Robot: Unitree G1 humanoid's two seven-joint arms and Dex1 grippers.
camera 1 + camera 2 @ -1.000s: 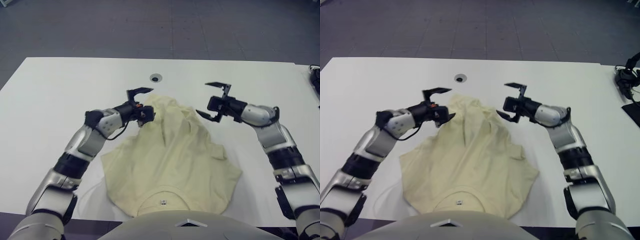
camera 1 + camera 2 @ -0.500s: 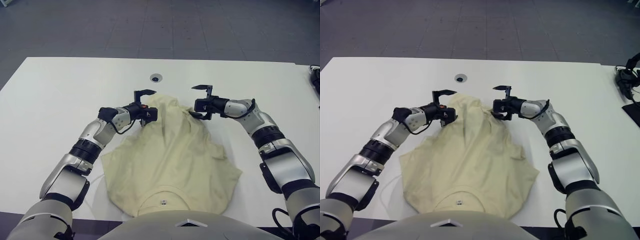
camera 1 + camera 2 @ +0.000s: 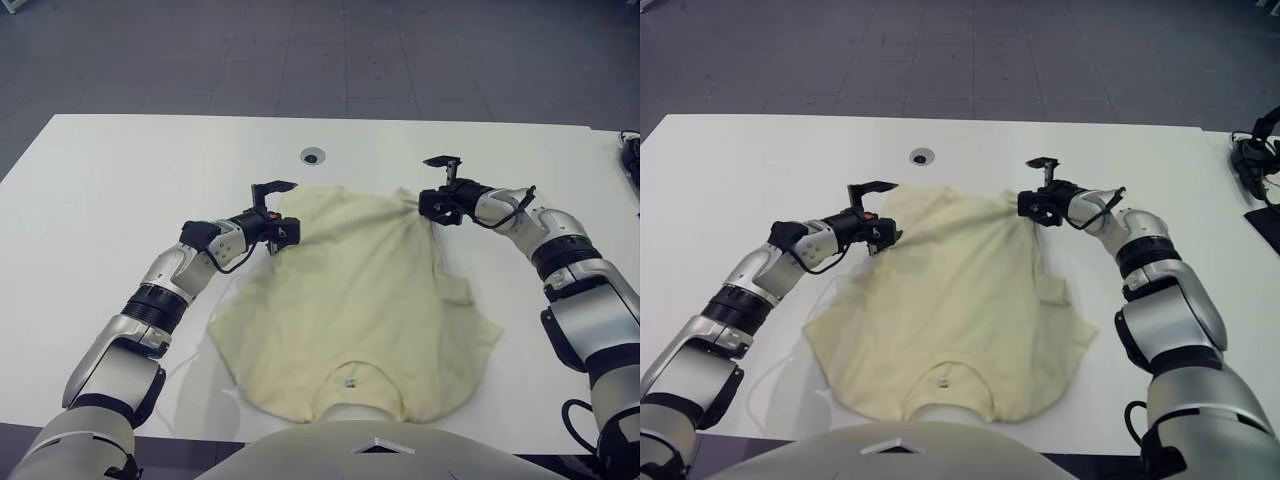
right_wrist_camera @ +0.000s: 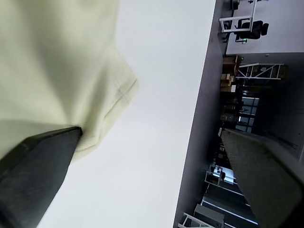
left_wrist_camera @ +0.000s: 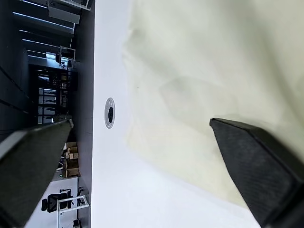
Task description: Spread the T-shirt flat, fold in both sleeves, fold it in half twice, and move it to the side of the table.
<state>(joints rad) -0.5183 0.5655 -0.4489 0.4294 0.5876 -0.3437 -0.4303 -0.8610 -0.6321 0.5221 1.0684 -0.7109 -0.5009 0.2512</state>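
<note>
**A:** Left eye first. What's new?

**B:** The T-shirt lies in the middle of the counter, collar toward the robot. Half a second ago its far edge was bunched into a narrow peak. Now the arms have moved apart and that edge is drawn out wide. The left fingers are at the far left corner of the cloth and the right fingers at the far right corner.

**A:** Are they gripping it?

**B:** Both pairs stand wide, with one finger low at the cloth and the other up in the air. I'd judge the spreading is nearly done and the sleeves come next.

**A:** Right eye?

**B:** Same scene. The right side is rumpled around the sleeve, so it isn't quite flat.

**A:** Any containers?

**B:** The only hollow thing is a round hole in the counter, just beyond the hem. What's inside it is too small to tell.

**A:** Left wrist?

**B:** The fingers are wide apart, with cloth spread below them and the hole past its edge.

**A:** Right wrist?

**B:** Also wide. One finger is at the hemmed corner, with bare counter beyond it.
</note>
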